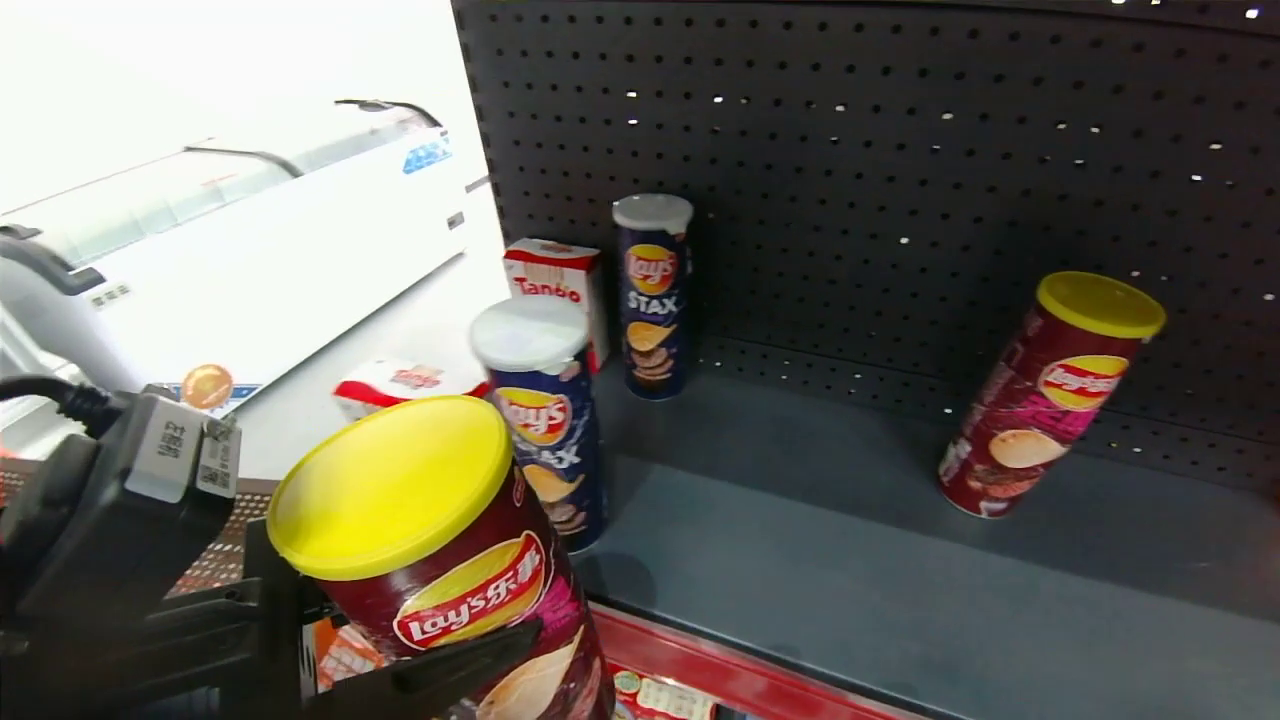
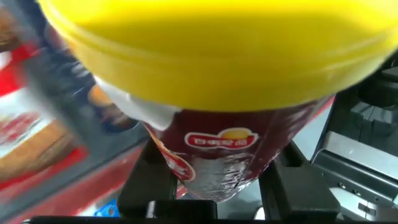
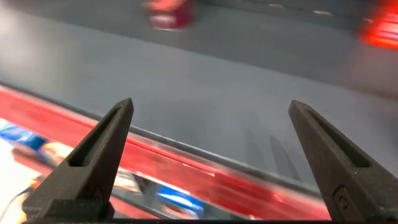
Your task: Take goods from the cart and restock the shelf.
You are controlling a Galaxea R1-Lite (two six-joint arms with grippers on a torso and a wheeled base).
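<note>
Since we list from the nearest item outward, the entry opens with the left gripper (image 1: pixel 400 645). It is clamped around the middle of a maroon chip can (image 1: pixel 450 590) with a yellow lid (image 1: pixel 390 485). The can is carried upright, off the shelf (image 1: pixel 850 560), just outside its front-left corner.

Handling, as we judge it:
- The can is a light cardboard tube, stiff along its length but easily dented by a hard squeeze.
- Its glossy skin may slip.
- The lid is a soft snap-on cap and no place to hold.
- We would grip around the body and set it flat on its base, since a tall, narrow can tips readily.

Right gripper (image 3: pixel 211 107): fingers spread wide, holding nothing, above the shelf's red front edge (image 1: pixel 720 670).

On the shelf:
- Near the front-left corner: a blue chip can (image 1: pixel 545 430), white lid, upright.
- Toward the back-left corner: a second blue can (image 1: pixel 653 300), with a red-and-white box (image 1: pixel 555 285) just beside it at the left end.
- Toward the back edge on the right, well apart from these: another maroon can (image 1: pixel 1040 410), yellow lid, close to the perforated back panel (image 1: pixel 900 150).

We judge the stretch of shelf between the blue cans and that maroon one the likely spot for the held can.
</note>
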